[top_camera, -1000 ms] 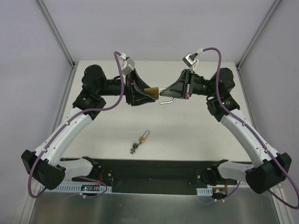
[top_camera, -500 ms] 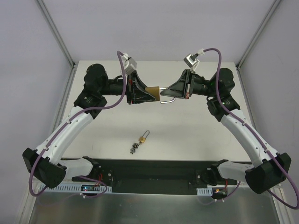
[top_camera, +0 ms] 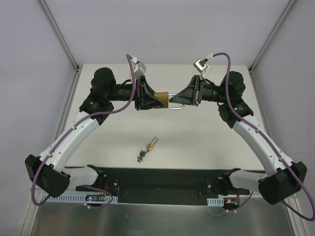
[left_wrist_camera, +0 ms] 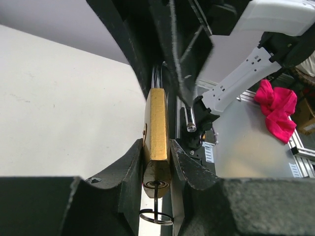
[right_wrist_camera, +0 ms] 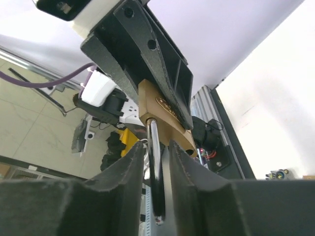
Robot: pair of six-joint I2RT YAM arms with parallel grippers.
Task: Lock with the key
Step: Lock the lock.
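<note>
Nearest you, both arms rise from their bases at the bottom of the top view and bow outward, elbows wide. Their wrists turn in to face each other across the middle of the bench (top_camera: 206, 142). A second, smaller padlock lies loose on the bench at lower centre, well apart from both claws.

Beyond it, your left claw (top_camera: 155, 98) grips the brass padlock (top_camera: 162, 95) by its body, one finger flat on each side, holding it off the bench. Your right claw (top_camera: 178, 98) is opening about the shackle (top_camera: 175, 105), and the right wrist view shows a sliver of light beside one finger.

Compared with a second ago, your left wrist has shifted right. The padlock sits closer to the right claw, and the smaller padlock has not moved.
</note>
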